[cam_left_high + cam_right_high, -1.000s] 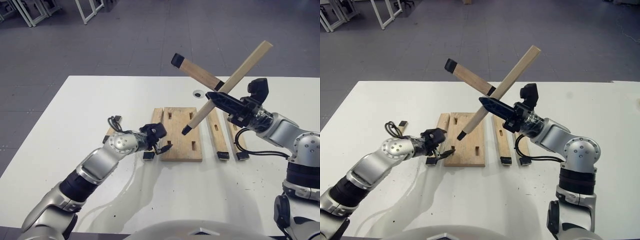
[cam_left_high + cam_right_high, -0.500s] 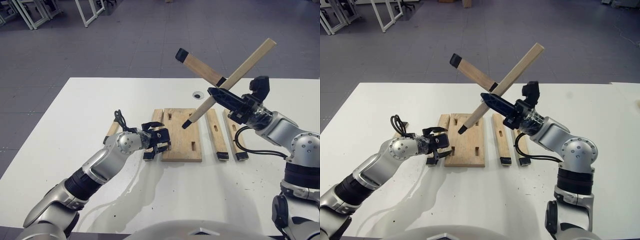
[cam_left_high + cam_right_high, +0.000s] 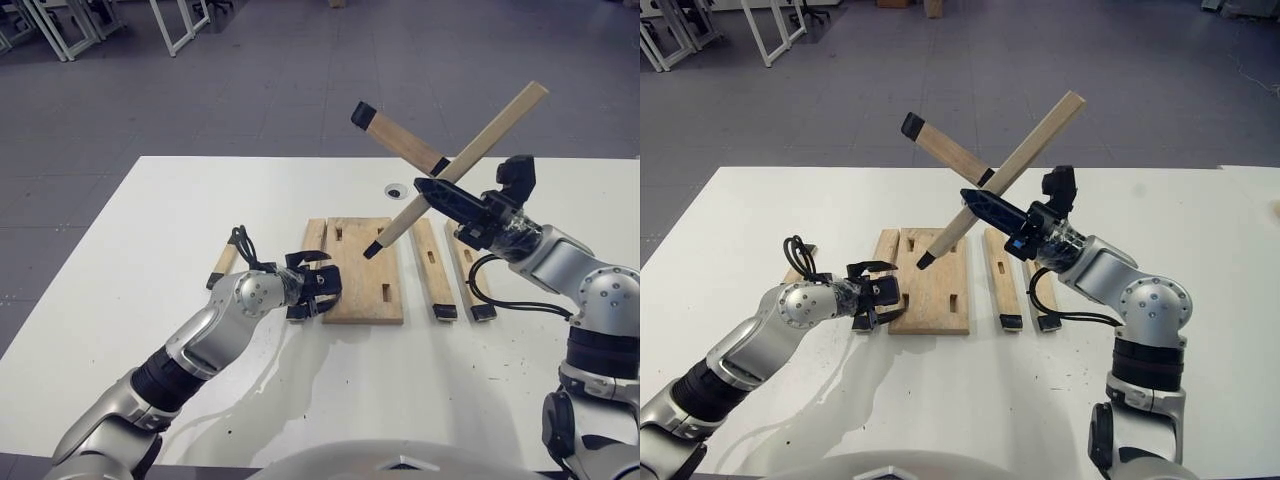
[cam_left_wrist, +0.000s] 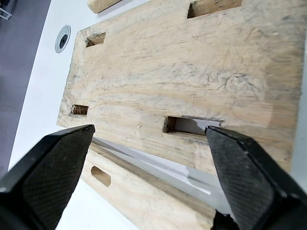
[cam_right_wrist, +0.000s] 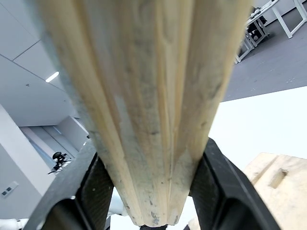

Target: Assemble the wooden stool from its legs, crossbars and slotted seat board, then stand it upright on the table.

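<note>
Two sticks joined in T (image 3: 440, 163) pinched tight by right fingers (image 3: 450, 201). T kept at same height over last second, lower tip hanging just above seat board (image 3: 365, 285). Left fingers (image 3: 318, 287) now spread, drawn back low to board's edge. Judgement: left about to steady board before T goes into slots. Board flat on table (image 3: 150, 220), pale, scuffed, slots upward. Spare legs (image 3: 435, 270) beneath right fingers.

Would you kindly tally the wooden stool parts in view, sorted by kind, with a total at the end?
Seat board: 1
Joined sticks held in the right gripper: 2
Flat sticks lying on the table: 4
Total: 7
</note>
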You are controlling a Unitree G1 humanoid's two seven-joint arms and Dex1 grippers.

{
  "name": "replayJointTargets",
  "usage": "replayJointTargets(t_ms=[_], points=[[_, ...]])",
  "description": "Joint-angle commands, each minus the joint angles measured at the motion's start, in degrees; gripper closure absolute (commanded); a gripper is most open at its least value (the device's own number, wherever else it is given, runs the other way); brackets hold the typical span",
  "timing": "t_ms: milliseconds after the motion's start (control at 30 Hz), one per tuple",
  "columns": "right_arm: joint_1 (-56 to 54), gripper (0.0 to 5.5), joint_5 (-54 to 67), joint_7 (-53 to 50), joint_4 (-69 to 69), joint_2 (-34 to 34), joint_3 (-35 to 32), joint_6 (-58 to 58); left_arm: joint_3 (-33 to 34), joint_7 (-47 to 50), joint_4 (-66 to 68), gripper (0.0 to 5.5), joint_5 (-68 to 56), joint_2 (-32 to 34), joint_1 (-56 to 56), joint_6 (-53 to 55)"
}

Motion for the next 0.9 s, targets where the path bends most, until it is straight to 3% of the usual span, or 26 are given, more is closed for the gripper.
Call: replayJointTargets(t_ms=[33, 167, 267, 467, 700, 900], points=[[-0.9, 3.46, -5.6, 1.7, 1.7, -1.5, 1.9, -1.9, -2.1, -5.3, -1.4, 1.21, 0.3, 6.2, 7.5, -2.7], [-0.5, 3.46, -12.8, 5.6, 4.4, -3.3, 4.8, -2.8, -1.9, -8.7, 2.9, 1.21, 0.6, 17.8, 15.9, -21.4], [-0.1, 3.46, -16.1, 9.1, 5.4, -4.2, 6.3, -3.3, -0.1, -8.1, 14.0, 1.21, 1.4, 22.2, 16.8, -35.0], [-0.3, 3.46, -21.1, 15.0, 6.2, -5.0, 10.3, -3.6, 1.8, -3.7, 40.1, 1.21, 4.9, 19.6, 6.6, -61.3], [-3.1, 3.47, -25.2, 17.2, 9.1, -4.0, 10.9, -4.7, -0.7, 1.2, 41.2, 1.21, 11.2, 22.3, 13.9, -84.8], [-6.1, 3.47, -28.7, 19.1, 12.0, -1.9, 13.0, -6.6, -0.6, 6.9, 46.8, 1.21, 17.7, 23.0, 13.9, -93.1]])
